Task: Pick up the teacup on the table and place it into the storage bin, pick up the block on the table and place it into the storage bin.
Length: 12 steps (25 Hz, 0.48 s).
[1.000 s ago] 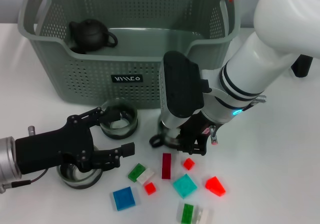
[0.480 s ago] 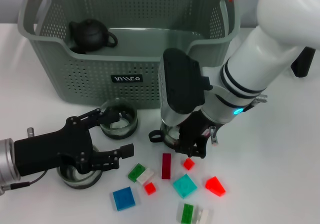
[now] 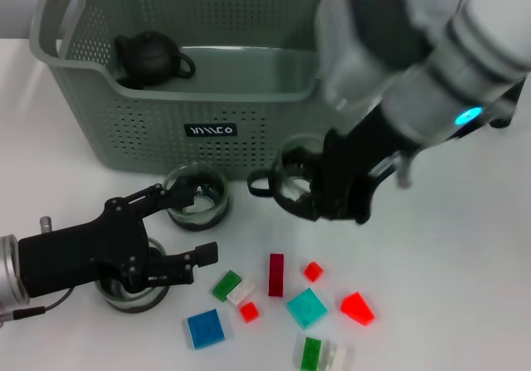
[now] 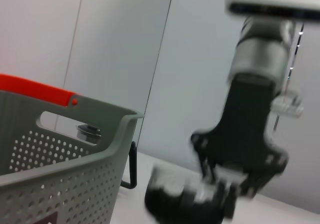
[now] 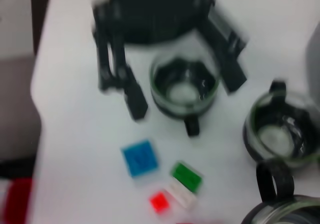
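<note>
Teacup (image 3: 292,182), glass with a dark band, hangs off the counter (image 3: 465,246) in my right claw (image 3: 332,190), level with the front wall of the storage bin (image 3: 207,97) and just outside it; the claw is clamped on the cup's rim, handle pointing toward the robot's left. I judge this cup about halfway through its trip: lifted, not yet over the bin's opening. Inside the bin I see only a dark teapot (image 3: 149,58) in the far left corner, so nothing I can see from the task has been delivered yet.

Two more glass cups wait on the counter. One cup (image 3: 197,197) stands just in front of the bin below its black label (image 3: 211,129). The other cup (image 3: 133,284) sits lower left, with my left claw (image 3: 178,230) spread wide and empty above it, one finger reaching toward the first cup, the other beside the second. The right wrist view shows both cups and the left claw's fingers straddling one of them.

Blocks lie scattered and untouched near the front edge: a blue block (image 3: 205,328), a teal block (image 3: 307,307), a dark red bar (image 3: 276,274), small red blocks (image 3: 313,270) and green-and-white pieces (image 3: 234,287).

Left to do, as I read it: carry this cup over the rim and release, then fetch the two other cups, then the blocks.
</note>
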Each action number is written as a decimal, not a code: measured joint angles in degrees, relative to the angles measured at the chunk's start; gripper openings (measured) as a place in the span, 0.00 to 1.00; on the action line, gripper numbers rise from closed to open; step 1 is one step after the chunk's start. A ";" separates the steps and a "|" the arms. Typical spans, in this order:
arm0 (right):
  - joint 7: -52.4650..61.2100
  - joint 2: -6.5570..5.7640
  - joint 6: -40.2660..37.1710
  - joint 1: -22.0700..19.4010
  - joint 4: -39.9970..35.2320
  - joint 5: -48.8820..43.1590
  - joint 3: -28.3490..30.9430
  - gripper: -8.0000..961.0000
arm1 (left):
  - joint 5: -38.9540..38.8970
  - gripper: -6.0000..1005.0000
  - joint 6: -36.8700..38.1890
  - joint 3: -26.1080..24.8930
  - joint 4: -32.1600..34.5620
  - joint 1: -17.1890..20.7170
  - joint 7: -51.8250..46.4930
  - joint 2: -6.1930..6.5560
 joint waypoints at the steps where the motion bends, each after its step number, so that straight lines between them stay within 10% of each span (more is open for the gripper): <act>1: 0.25 0.01 -2.47 -0.03 -2.04 0.50 2.04 0.07 | 0.00 0.88 0.08 0.01 0.01 0.00 0.00 -0.01; 7: 3.09 -0.02 -11.17 1.40 -14.56 4.78 13.45 0.07 | -0.02 0.88 0.45 0.00 0.09 0.06 0.22 -0.01; 12: 3.64 -0.03 -2.99 3.08 -14.75 4.62 19.50 0.07 | 0.18 0.88 0.64 0.01 0.11 -0.09 0.38 -0.01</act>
